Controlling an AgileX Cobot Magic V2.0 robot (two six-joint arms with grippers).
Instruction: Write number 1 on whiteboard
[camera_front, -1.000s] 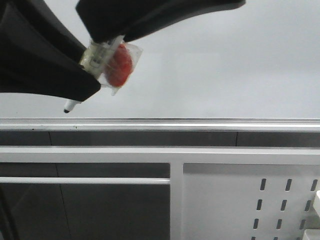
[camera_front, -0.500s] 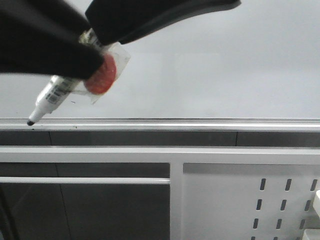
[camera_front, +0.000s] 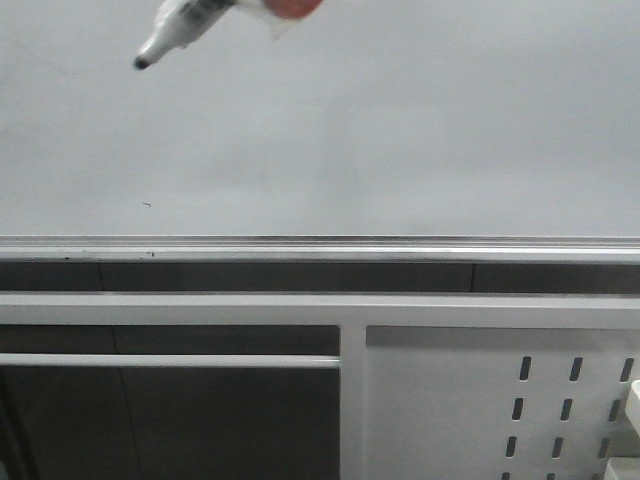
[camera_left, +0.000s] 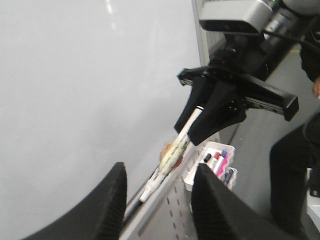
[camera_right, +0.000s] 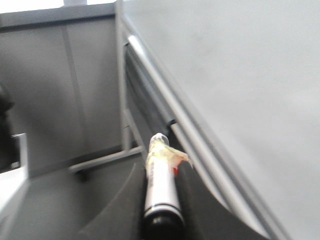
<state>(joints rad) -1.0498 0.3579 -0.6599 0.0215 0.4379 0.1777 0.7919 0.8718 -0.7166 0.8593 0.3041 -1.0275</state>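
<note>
The whiteboard (camera_front: 400, 130) fills the upper front view, with its silver bottom rail (camera_front: 400, 246) below. No black number 1 stroke shows on it, only a tiny dark speck (camera_front: 147, 207). My right gripper (camera_right: 161, 172) is shut on a white marker (camera_right: 161, 187) wrapped in tape with a red piece. In the front view only the marker (camera_front: 180, 22) shows at the top left, its black tip (camera_front: 140, 63) pointing down-left in front of the board; I cannot tell whether it touches. My left gripper (camera_left: 160, 210) is open and empty, facing the right gripper (camera_left: 212, 112) and the marker (camera_left: 172, 155).
A grey metal panel with slotted holes (camera_front: 480, 400) and white frame bars (camera_front: 350, 400) lie below the rail. A white tray of several markers (camera_left: 212, 162) hangs on that panel. The board (camera_right: 240, 70) runs close beside the right gripper.
The right gripper has risen out of the top of the front view, taking the marker with it. The marker tip went from near the bottom rail to near the top of the front view.
</note>
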